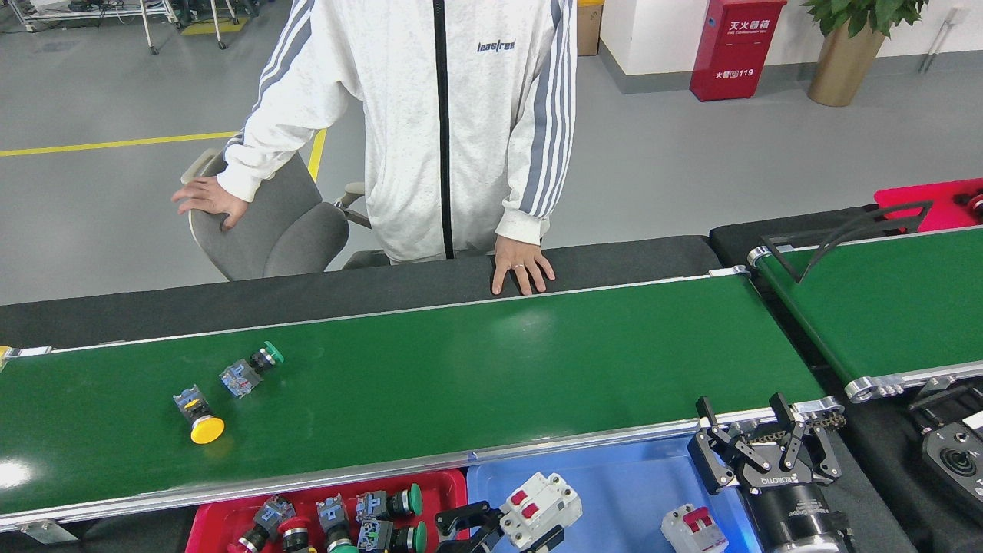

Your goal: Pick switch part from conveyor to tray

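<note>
One white switch part (red toggles), boxy

The setting was an industrial lab or factory test floor. A long green conveyor with aluminium side rails ran across a black-covered counter, and a second green belt angled off at the right. Red and blue sorting trays sat below it. Behind lay a smooth grey floor with a yellow safety line, a red fire-extinguisher cabinet, a potted plant and a grey office chair.
</note>
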Robot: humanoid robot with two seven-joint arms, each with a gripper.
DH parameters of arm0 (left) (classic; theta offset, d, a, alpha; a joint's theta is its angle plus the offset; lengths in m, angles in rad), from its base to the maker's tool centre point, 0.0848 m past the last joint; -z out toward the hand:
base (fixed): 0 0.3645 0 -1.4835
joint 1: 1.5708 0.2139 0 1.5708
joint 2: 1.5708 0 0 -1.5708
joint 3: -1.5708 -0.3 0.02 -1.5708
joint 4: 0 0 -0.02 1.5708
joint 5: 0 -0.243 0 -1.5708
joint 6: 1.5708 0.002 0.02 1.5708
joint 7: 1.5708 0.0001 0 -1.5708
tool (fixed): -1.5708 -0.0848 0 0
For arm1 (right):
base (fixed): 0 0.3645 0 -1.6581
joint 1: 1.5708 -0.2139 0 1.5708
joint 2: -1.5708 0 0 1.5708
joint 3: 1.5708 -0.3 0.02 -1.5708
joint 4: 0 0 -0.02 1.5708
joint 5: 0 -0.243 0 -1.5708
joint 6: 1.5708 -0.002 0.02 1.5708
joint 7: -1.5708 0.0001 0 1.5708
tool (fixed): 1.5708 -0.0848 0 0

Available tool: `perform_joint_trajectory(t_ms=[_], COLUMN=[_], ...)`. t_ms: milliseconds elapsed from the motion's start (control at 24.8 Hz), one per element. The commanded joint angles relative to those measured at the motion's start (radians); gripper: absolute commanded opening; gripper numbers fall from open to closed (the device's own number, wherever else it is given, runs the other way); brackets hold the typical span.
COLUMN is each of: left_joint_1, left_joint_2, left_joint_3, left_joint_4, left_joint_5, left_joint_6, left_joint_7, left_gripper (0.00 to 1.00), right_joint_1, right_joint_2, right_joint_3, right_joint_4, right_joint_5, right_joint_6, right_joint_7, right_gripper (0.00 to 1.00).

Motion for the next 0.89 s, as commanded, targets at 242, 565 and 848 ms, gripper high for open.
perform_joint_trajectory(t_ms=[242, 565, 848], left_joint_1=[0.004, -0.037, -0.15], left_joint_2=[-0.006, 0.075, 0.26], left_joint_3=[0.067, 0.833, 0.894], left_joint_4=[-0.036, 0.05, 0.281], left_joint_5=[0.01, 0.015, 0.082], left_joint_6=[0.126, 0.108, 0.107], left_joint_7=[-0.004, 0.004, 0.002], left_gripper=[1.0, 1.0, 1.0], right_joint_1=[-0.003, 0.008, 0.011], right_joint_2=[-0.009, -0.006, 0.003], right_joint_3=[-0.005, -0.003, -0.008], right_joint_4=[-0.01, -0.01, -0.006], right_joint_5=[0.003, 0.003, 0.003], right_joint_6=[0.0, 0.0, 0.008], right_joint_7=[-0.011, -0.011, -0.012], right_gripper=[1.0, 1.0, 1.0])
